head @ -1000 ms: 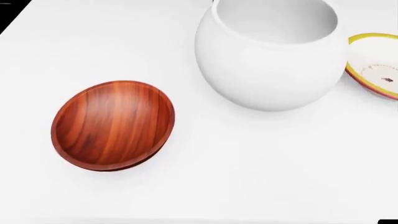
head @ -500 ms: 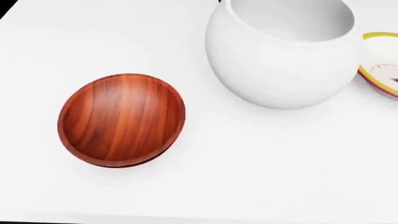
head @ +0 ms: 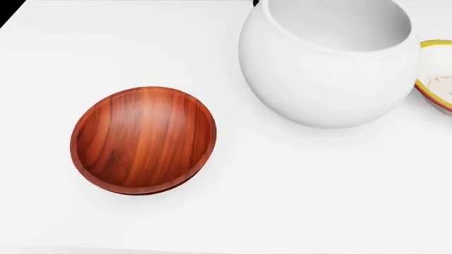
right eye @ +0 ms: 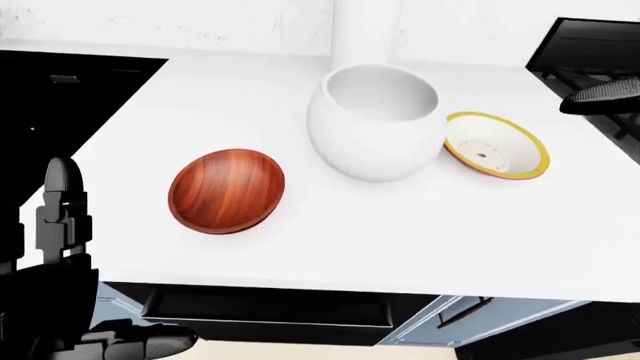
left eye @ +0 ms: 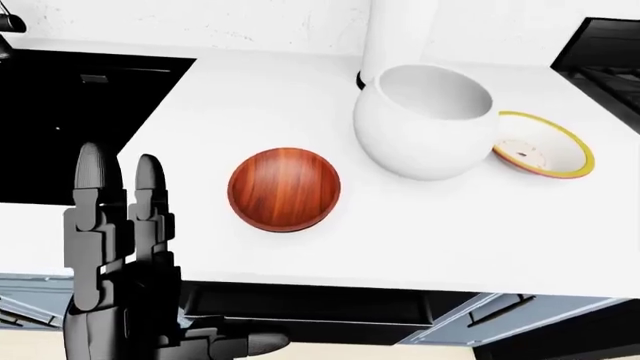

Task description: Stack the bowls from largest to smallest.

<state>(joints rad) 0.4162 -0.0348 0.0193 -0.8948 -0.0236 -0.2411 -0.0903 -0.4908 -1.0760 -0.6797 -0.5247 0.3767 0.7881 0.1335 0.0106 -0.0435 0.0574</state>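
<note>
- While the left hand (left eye: 120, 247) stood open at the left-eye view's lower left, fingers straight, it touched nothing.
- On the white counter (left eye: 420, 225) the wooden bowl (left eye: 284, 188) sat apart from the big white bowl (left eye: 425, 120).
- Just beside that bowl lay the yellow-rimmed bowl (left eye: 545, 145).
- Whether the right hand (right eye: 600, 97), a dark shape at the right-eye view's right edge, was open could not be told.
</note>
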